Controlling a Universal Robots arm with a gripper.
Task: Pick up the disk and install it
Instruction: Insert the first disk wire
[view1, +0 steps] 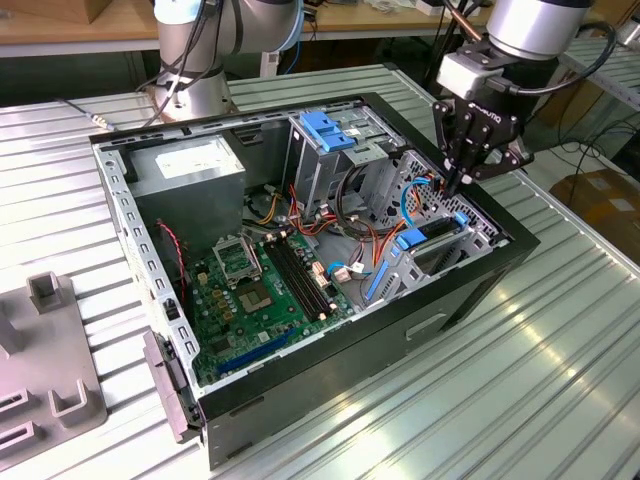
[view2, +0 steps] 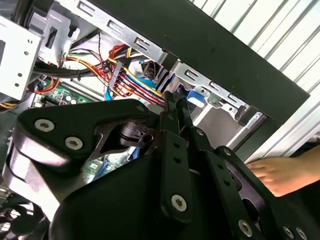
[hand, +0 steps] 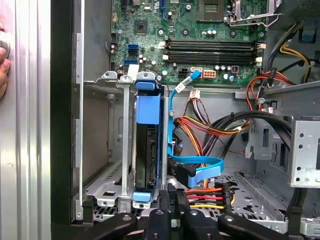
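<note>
The disk (view1: 437, 248) sits on edge in a slot of the metal drive bay at the near right corner of the open computer case (view1: 400, 330). Its blue bracket (hand: 148, 114) frames the dark drive body (hand: 150, 155) between two silver rails. My gripper (view1: 455, 186) hovers just above the bay's far end, next to the bundle of coloured cables. In both wrist views its black fingers (view2: 173, 106) lie close together, nearly shut, most likely with something thin between them. The fingertips (hand: 170, 192) stand just beside the disk's end, apart from it.
A grey power supply (view1: 190, 165), a drive cage with a blue latch (view1: 328, 130) and the green motherboard (view1: 260, 290) fill the case. Coloured cables (hand: 210, 125) run beside the bay. A person's hand (view2: 280, 172) rests outside the case wall. A grey fixture (view1: 50, 370) lies at the exterior view's left.
</note>
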